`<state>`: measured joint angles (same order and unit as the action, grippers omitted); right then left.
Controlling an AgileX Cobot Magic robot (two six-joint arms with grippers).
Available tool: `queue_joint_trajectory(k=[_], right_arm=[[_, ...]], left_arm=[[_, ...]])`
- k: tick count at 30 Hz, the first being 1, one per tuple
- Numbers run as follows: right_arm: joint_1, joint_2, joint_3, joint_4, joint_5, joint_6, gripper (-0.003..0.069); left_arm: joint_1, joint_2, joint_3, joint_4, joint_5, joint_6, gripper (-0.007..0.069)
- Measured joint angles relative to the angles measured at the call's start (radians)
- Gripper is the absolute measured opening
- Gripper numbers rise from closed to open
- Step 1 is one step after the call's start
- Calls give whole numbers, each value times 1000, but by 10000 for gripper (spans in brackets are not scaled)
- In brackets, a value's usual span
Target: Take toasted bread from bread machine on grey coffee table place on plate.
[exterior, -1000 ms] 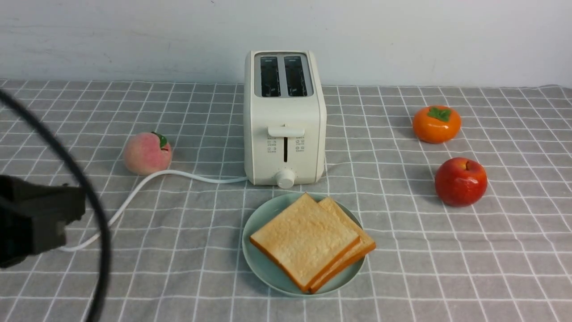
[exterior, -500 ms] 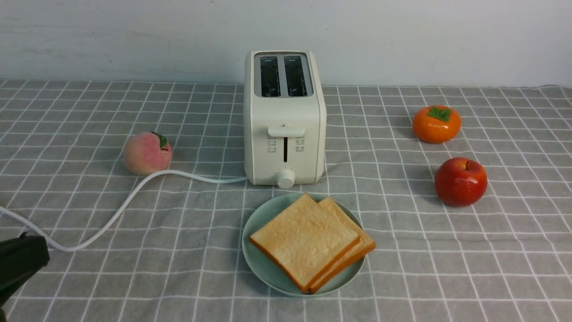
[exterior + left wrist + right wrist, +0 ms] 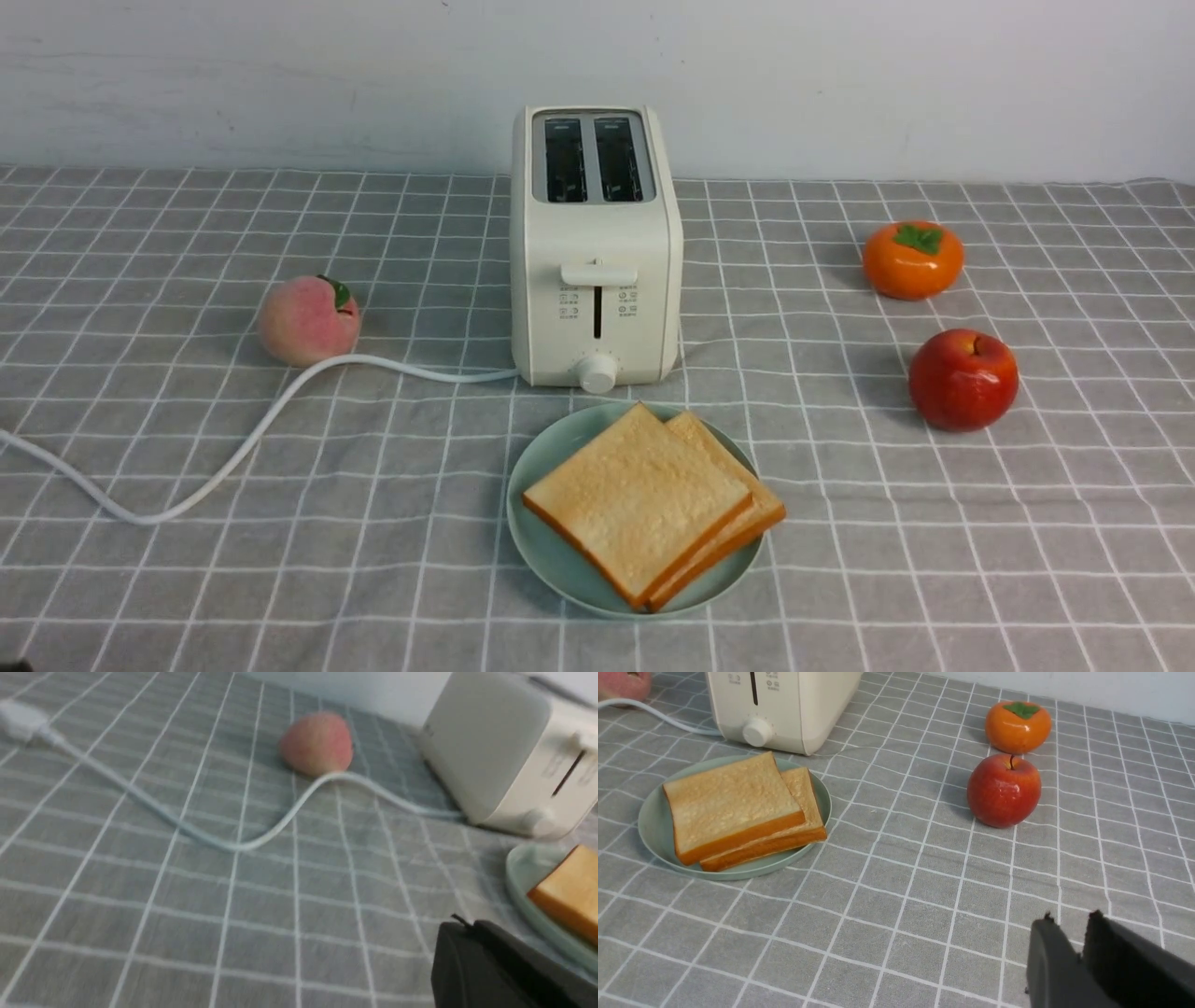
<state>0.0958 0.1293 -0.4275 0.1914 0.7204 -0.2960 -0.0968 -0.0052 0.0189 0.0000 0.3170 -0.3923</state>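
Two slices of toasted bread [image 3: 635, 499] lie stacked and overlapping on the mint-green plate [image 3: 540, 551], just in front of the bread machine [image 3: 596, 252], whose two slots are empty. All stand on the grey coffee table [image 3: 934, 560]. Neither gripper shows in the front view. In the left wrist view my left gripper [image 3: 467, 927] is shut and empty, low over the cloth, left of the plate [image 3: 523, 882] and bread [image 3: 570, 886]. In the right wrist view my right gripper [image 3: 1069, 926] is part open and empty, far to the right of the plate [image 3: 649, 826] and bread [image 3: 728, 798].
A peach [image 3: 307, 320] lies left of the toaster, with the white cord [image 3: 233, 457] curling past it to the left edge. A persimmon [image 3: 912, 259] and a red apple [image 3: 963, 378] stand to the right.
My left gripper and its cable have drawn back down and to the left, out of the front view. The bread, plate and toaster have not moved.
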Motion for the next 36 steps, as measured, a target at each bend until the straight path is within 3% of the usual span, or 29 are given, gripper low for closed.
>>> queue_joint_trajectory(k=[4,28,31,36], right_arm=[[0,-1,1,-1,1,0,127],[0,-4,4,28,-4,2,153],[-5,-27,43,86,-87,2,158],[-86,-99,306,185,-370,2,166]], left_arm=[[3,-5,12,0,68,0,-14],[3,-5,12,0,70,0,-5],[3,-5,12,0,70,0,-3],[3,-5,12,0,70,0,0]])
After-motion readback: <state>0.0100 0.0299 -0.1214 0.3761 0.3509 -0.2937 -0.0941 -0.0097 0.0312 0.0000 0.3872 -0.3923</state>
